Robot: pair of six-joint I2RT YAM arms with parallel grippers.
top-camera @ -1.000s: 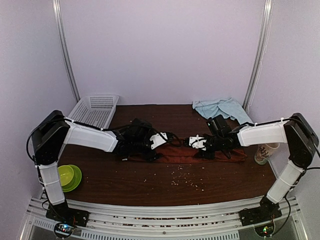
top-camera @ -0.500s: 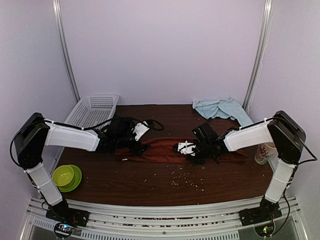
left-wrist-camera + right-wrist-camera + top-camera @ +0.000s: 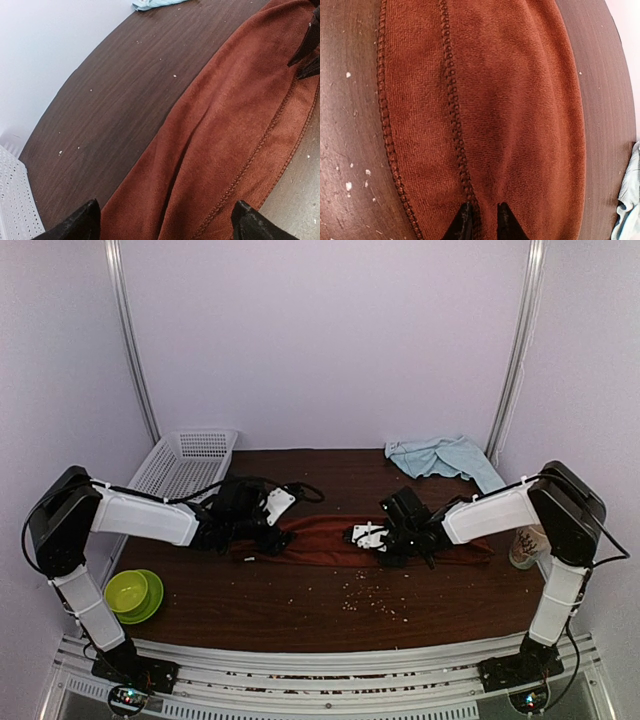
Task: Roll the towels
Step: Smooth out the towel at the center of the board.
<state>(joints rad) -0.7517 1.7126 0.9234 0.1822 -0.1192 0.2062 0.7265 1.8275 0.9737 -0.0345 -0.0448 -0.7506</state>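
Observation:
The rust-red towel point(image 3: 330, 540) lies stretched left to right across the middle of the table, with long folds and a stitched hem point(image 3: 451, 100). My left gripper point(image 3: 283, 532) hovers over its left part, its fingers point(image 3: 75, 226) spread wide, with cloth point(image 3: 225, 125) below and nothing held. My right gripper point(image 3: 356, 537) is at the towel's middle. Its fingertips point(image 3: 465, 222) are pressed close together on a small ridge of the red cloth beside the hem. The light-blue towel point(image 3: 440, 455) lies crumpled at the back right, and its edge point(image 3: 155, 4) also shows in the left wrist view.
A white plastic basket point(image 3: 185, 460) stands at the back left. A green bowl point(image 3: 135, 592) sits at the front left. A pale cup point(image 3: 525, 545) stands by the right edge. Small crumbs point(image 3: 365, 600) are scattered in front of the red towel.
Both grippers have moved left along the red towel. The left one has opened wide near the towel's left part. The right one has closed its jaws on a fold near the middle.

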